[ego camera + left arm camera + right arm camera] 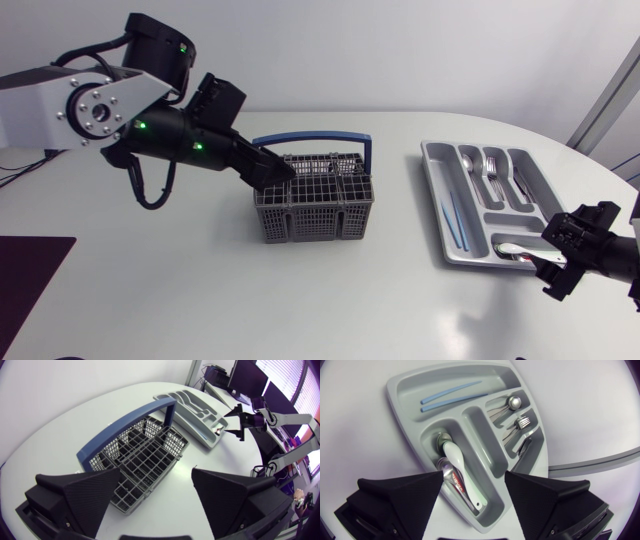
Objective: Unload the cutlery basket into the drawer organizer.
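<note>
1. Grey wire-grid basket point(315, 200) in the middle of the white table point(200, 300), long side running across it; blue hoop handle point(312, 140) raised along the same line.
2. Grey moulded plastic tray point(431, 185) well to the right of the basket, long axis running from the far edge toward the near edge, slightly slanted, with two short slots across its near end.
3. Two thin blue sticks point(452, 394) lying lengthwise in the long slot nearest the basket; shiny spoons point(512, 402) and forks point(521, 422) lengthwise in the next slots, heads away from the short slots.
4. White-handled spoon point(462, 472) lying along the nearer short slot over another metal piece, round bowl at one end, handle end toward the right gripper point(474, 475).
5. Right gripper above that short slot, fingers spread wide, holding nothing.
6. Left gripper point(156, 472) over the basket's back left corner, fingers apart and empty, matte and ribbed.
7. Hard to make out: anything inside the basket's deep cells, and the items in the tray's outermost slot.
</note>
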